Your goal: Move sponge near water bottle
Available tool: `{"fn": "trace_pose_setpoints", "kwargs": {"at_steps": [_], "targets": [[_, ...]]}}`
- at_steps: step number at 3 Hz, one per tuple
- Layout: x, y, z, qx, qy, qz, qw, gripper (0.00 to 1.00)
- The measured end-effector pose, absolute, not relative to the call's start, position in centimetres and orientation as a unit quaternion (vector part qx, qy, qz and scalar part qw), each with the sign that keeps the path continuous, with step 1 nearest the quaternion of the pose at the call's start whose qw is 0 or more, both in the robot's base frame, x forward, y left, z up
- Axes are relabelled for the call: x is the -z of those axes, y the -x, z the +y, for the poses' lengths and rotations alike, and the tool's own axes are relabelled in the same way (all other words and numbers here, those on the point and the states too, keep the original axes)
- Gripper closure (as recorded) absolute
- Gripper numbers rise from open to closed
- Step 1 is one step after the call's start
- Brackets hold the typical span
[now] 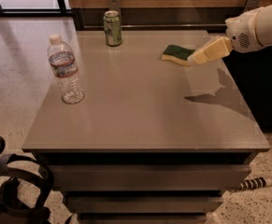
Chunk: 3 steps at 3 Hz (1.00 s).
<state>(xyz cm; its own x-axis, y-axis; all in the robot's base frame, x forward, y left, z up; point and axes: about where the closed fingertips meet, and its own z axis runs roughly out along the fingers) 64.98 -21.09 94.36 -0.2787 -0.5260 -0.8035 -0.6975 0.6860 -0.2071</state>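
Observation:
The sponge (177,53), dark green on top with a pale yellow layer beneath, lies flat at the back right of the grey table (140,111). The water bottle (65,70), clear with a white cap and a blue-and-red label, stands upright near the table's left edge. My gripper (196,57) reaches in from the right on a white arm, held well above the table. Its tip only overlaps the sponge's right end in the view. It does not touch the sponge.
A green metal can (112,28) stands at the back of the table, left of the sponge. A dark wall panel runs behind the table. A black bag (14,190) lies on the floor at the lower left.

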Motion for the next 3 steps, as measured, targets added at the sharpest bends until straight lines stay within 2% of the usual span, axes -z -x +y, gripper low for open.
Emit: {"fn": "trace_pose_setpoints", "kwargs": {"at_steps": [1,2,3], "targets": [[-93.6,-68.2,-20.1,-0.123,0.364,0.771,0.507,0.00],[-91.6,-72.2,-18.4,-0.182,0.329,0.746,0.550,0.00],[-89.8,-75.2,-17.3,-0.217,0.302,0.732,0.571,0.00]]}}
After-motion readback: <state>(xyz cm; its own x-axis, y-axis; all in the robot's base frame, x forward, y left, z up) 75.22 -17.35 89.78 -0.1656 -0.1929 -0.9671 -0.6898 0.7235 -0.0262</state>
